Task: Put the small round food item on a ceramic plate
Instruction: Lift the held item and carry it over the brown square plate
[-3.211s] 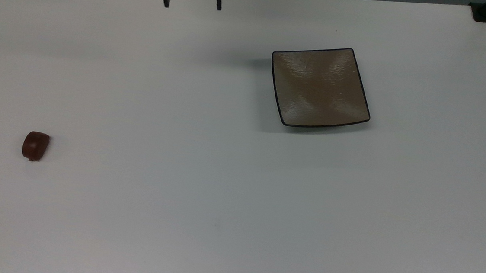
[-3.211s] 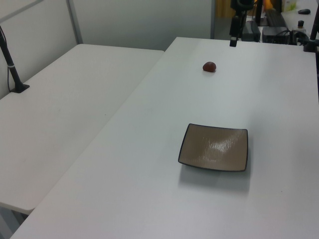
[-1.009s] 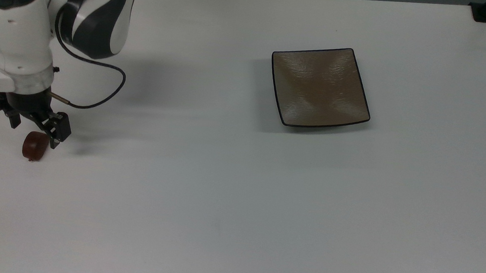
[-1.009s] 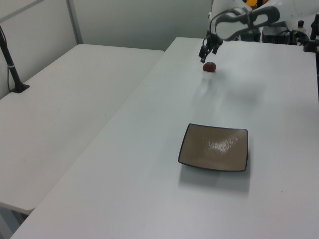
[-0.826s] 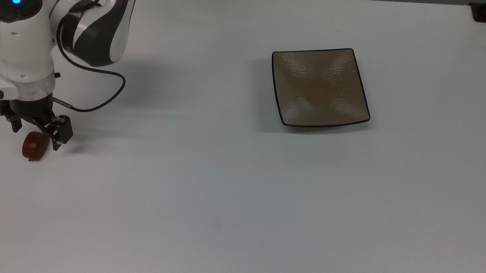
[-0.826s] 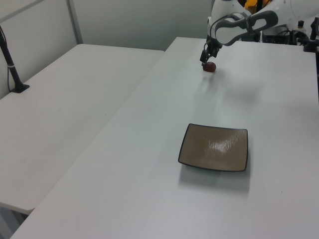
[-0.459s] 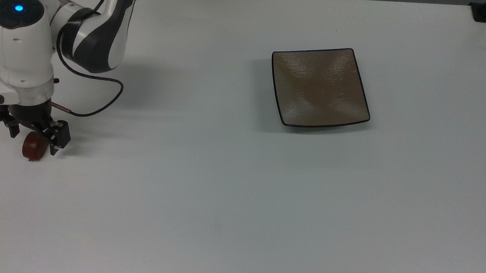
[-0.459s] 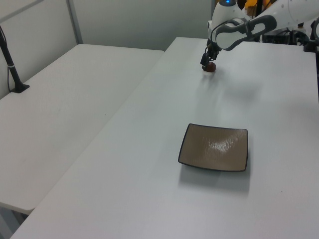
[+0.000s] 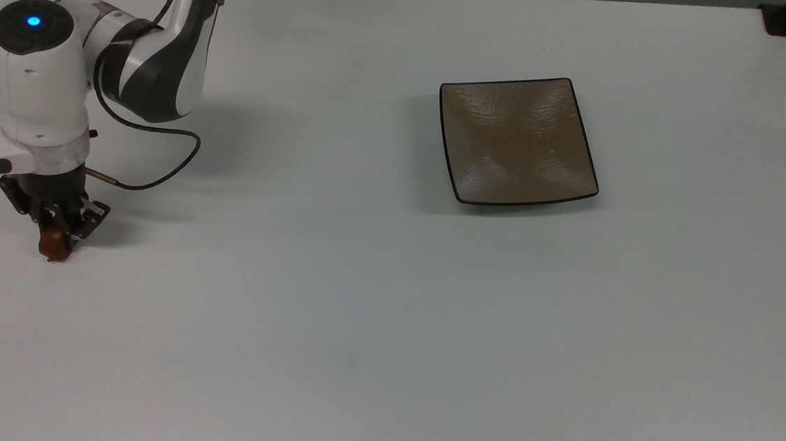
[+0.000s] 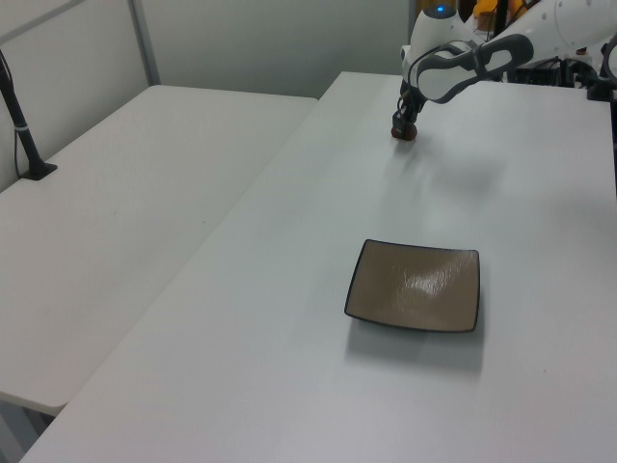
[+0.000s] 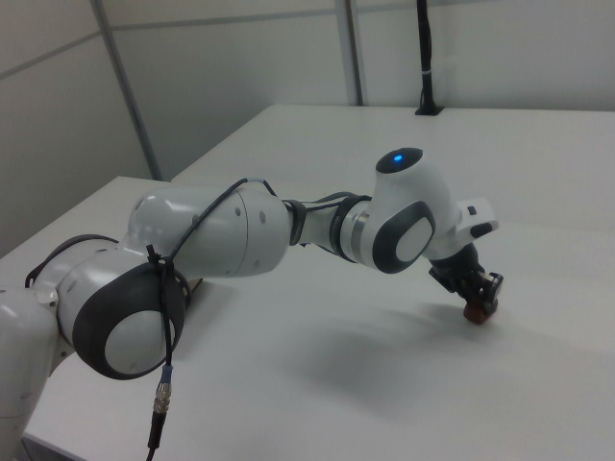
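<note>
White table (image 9: 385,318): food item (image 9: 54,244), stem toward top view's bottom.

Glossy ceramic plate (image 9: 517,140) with faintly streaked brown glaze, matt smooth white table (image 9: 372,303), glossy white plastic arm shell (image 11: 216,230)

In the top view, the food lump (image 9: 54,244) lies on the table (image 9: 357,316) near the top view's left edge, with the gripper (image 9: 56,225) directly over it, fingers on either side. The plate (image 9: 517,140) sits on the table well apart, toward the top view's upper right. In the left view, the plate (image 10: 415,285) lies in front and the lump (image 10: 404,132) far behind it.
</note>
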Controlling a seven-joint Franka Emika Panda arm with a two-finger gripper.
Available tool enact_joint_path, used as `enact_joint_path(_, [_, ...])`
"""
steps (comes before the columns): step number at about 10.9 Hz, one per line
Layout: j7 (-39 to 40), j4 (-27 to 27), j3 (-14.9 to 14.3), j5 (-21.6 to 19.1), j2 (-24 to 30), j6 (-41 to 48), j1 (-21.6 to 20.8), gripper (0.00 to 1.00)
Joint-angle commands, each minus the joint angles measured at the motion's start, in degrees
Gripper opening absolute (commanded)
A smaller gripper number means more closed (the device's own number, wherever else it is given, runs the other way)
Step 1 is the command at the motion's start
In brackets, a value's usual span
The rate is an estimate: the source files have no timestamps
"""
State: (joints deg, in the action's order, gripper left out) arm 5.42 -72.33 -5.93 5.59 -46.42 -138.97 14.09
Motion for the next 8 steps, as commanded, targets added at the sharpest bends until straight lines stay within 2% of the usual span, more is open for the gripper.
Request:
enact_joint_path(1, [1.61,-1.85,-0.31,0.65,0.89,-1.3,-0.03,0.08])
enact_joint_path(4, [1.62,-1.85,-0.22,0.48,3.52,0.8,-0.46,0.07])
enact_joint_path(8, [1.61,-2.02,0.13,-0.31,11.59,12.47,-2.74,0.09])
